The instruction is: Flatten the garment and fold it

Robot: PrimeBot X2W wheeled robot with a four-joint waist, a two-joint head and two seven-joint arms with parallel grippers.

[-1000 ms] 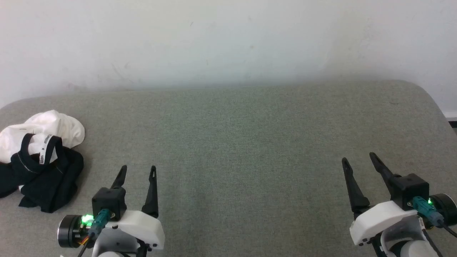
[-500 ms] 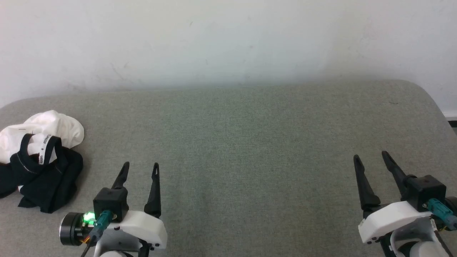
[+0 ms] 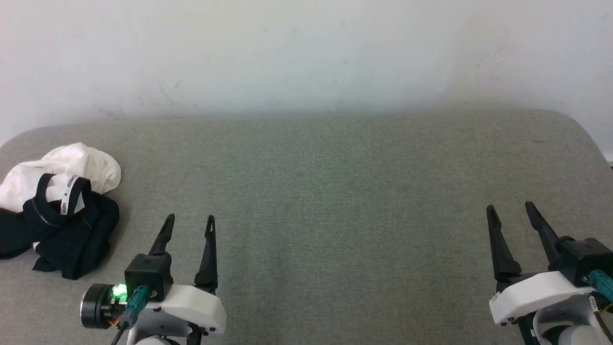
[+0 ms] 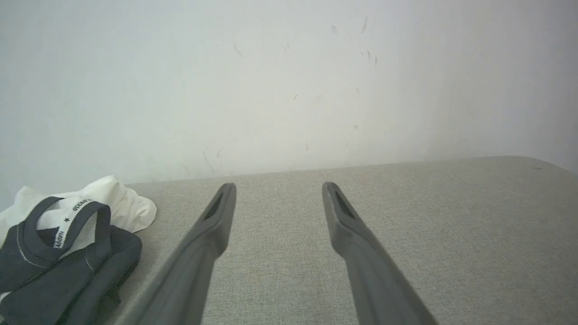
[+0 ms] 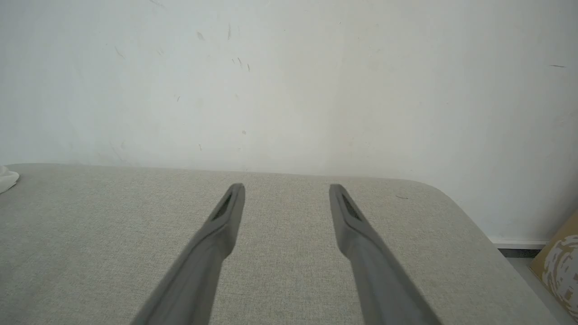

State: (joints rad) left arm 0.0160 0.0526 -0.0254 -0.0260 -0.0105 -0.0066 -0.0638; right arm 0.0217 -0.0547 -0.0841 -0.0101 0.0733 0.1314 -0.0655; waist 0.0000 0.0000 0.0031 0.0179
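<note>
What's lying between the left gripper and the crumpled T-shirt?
Nothing but a bare strip of grey upholstery separates the left gripper from the T-shirt, as the head view shows.

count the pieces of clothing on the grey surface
1: the garment, heaped at the far left of the grey surface, left of the left hand. It runs off the picture's edge, so more could lie beyond.
</note>
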